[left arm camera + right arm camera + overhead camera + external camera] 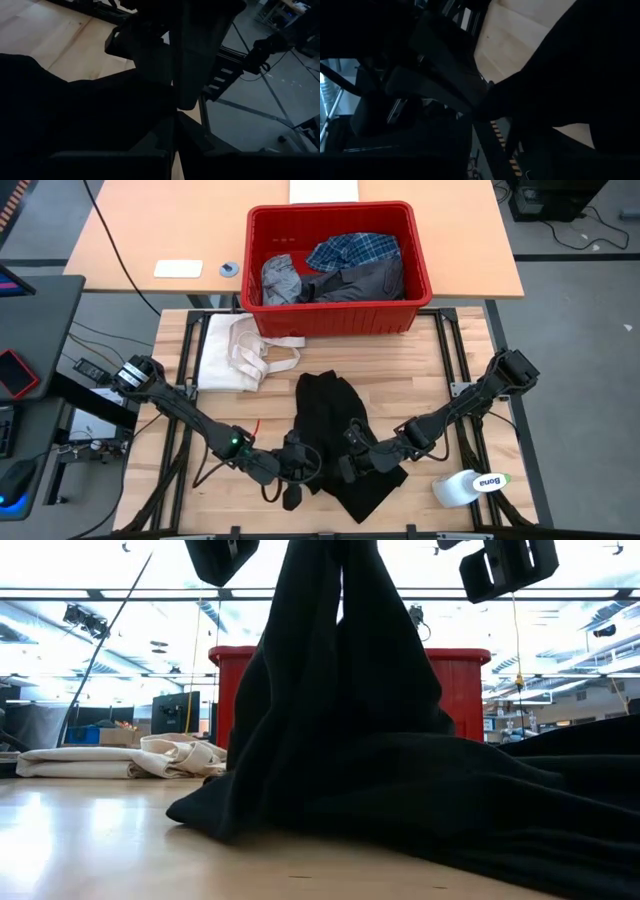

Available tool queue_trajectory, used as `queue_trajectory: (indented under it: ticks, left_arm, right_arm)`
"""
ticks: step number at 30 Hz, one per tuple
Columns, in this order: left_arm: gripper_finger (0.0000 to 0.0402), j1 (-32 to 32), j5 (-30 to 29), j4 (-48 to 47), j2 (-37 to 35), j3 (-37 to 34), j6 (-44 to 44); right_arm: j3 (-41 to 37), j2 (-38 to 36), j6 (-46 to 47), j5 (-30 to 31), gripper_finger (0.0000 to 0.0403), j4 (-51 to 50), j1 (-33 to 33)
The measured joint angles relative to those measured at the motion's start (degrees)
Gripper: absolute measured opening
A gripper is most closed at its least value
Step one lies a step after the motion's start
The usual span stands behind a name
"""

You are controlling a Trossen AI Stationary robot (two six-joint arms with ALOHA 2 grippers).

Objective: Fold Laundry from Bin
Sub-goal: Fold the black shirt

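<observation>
Both grippers are working near the front edge of the tabletop, close together over the black garment. Left gripper is pinching the cloth shut at the garment's near left part; in the low view the fabric is rising in a peak toward the arms, which suggests a lifted hold meant to pull a layer up for folding. Right gripper is sitting just beside it on the same garment, its fingers parted, and dark fabric is filling its wrist view. The garment is lying with its long axis running from the front edge toward the red bin, narrow end pointing at the bin. The bin is standing at the back edge, holding the plaid shirt and grey garments. A cream cloth is resting toward the left edge
</observation>
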Motion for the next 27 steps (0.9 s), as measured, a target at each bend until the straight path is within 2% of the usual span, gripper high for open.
queue_trajectory:
  ticks: [5,23,27]
  left_arm:
    - [0.0023,0.0,0.0,0.1,0.0,0.0,0.0]
    - [0.0023,0.0,-0.1,0.1,0.0,0.0,1.3]
    - [0.0023,0.0,-0.1,0.1,0.0,0.0,1.3]
  right_arm:
    - [0.0,0.0,2.3,-0.1,0.0192,-0.4,0.0]
    - [0.0,0.0,6.6,0.6,0.0185,0.0,-2.0]
    - [0.0,0.0,7.4,0.7,0.0171,-1.4,-2.0]
